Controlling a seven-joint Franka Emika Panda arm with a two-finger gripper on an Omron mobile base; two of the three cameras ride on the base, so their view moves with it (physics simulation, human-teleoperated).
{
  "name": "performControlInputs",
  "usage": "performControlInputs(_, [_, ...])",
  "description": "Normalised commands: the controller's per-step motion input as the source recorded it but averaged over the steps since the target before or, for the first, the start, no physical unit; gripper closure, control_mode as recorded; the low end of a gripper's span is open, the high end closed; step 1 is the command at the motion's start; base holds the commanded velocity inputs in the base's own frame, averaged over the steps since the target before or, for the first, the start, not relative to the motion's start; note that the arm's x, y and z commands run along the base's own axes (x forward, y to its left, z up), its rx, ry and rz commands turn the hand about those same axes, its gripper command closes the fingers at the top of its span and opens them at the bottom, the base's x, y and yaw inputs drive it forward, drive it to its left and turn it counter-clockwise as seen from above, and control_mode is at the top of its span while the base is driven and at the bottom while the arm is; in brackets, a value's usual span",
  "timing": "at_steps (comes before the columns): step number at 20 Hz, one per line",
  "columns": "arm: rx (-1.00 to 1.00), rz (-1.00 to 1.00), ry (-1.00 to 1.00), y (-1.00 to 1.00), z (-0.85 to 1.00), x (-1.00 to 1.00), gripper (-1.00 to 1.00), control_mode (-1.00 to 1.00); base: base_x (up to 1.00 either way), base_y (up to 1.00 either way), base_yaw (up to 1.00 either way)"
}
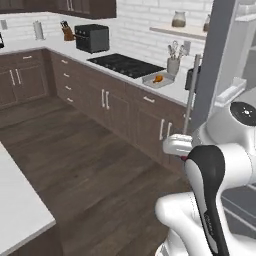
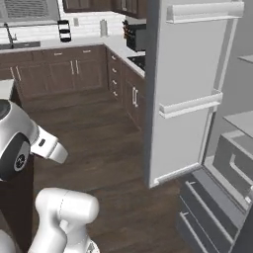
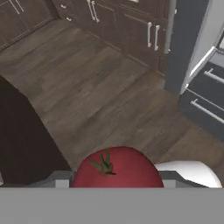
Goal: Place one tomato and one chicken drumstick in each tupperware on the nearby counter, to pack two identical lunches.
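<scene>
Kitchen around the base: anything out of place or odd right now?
The fridge door stands wide open, its edge jutting into the floor space beside the counter. That fits the job: the gripper carries a tomato above the wood floor. Nothing looks spilled, tipped or damaged.

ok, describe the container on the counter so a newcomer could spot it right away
Find the black cooktop set in the pale counter along the tiled wall in the left base view. Just past its right corner, in front of the utensil jar, sits the container. It is the one low, clear, open tray there, with something orange inside.
</scene>
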Motion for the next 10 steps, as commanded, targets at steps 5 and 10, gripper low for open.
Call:
performControlInputs(5, [0.0, 0.0, 0.0, 0.0, 0.0, 0.0, 1.0, 1.0, 0.92, -0.46, 0.52])
performControlInputs(10, [0.0, 0.0, 0.0, 0.0, 0.0, 0.0, 1.0, 1.0, 1.0, 0.1, 0.27])
